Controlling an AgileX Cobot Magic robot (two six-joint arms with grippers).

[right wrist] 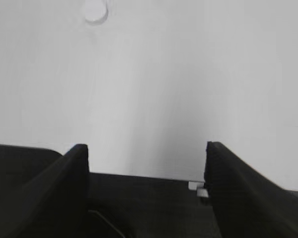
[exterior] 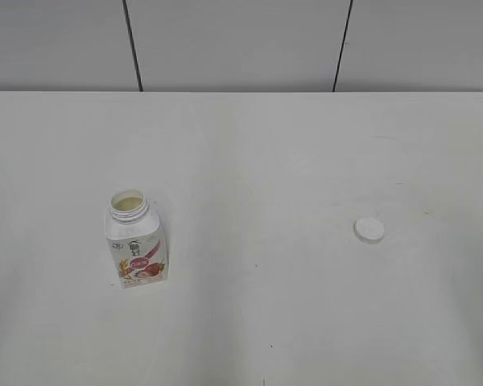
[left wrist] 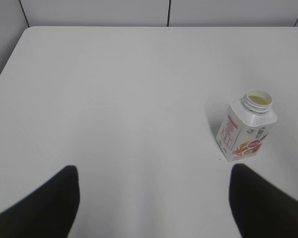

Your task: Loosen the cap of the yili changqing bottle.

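Exterior view shows neither arm, only the white bench [exterior: 249, 322]. Nearest item: the yili changqing bottle [exterior: 137, 245], upright at roughly 8 o'clock from bench centre, neck open, pale contents visible inside, pink-red label facing the camera; label print too small to read. The cap [exterior: 369, 230] is off, lying flat on the bench at about 3 o'clock from the bottle, well apart from it; ribbing not resolvable. Past both, the bench's far edge meets a grey panelled wall [exterior: 241, 44] with two dark seams. Left wrist view: left tool [left wrist: 154, 198] spread wide, holding nothing, only the two dark fingertips [left wrist: 49, 203] cut off by the bottom edge; bottle [left wrist: 246, 126] sits at 2 o'clock ahead of it, clear of the fingers, leaning in the picture from camera angle. Right wrist view: right tool [right wrist: 146, 168] also wide and empty, fingers [right wrist: 64, 183] blurred and cropped, a small pale part near the right finger's base unidentifiable; cap [right wrist: 95, 10] far ahead at 11 o'clock, partly clipped by the top edge.
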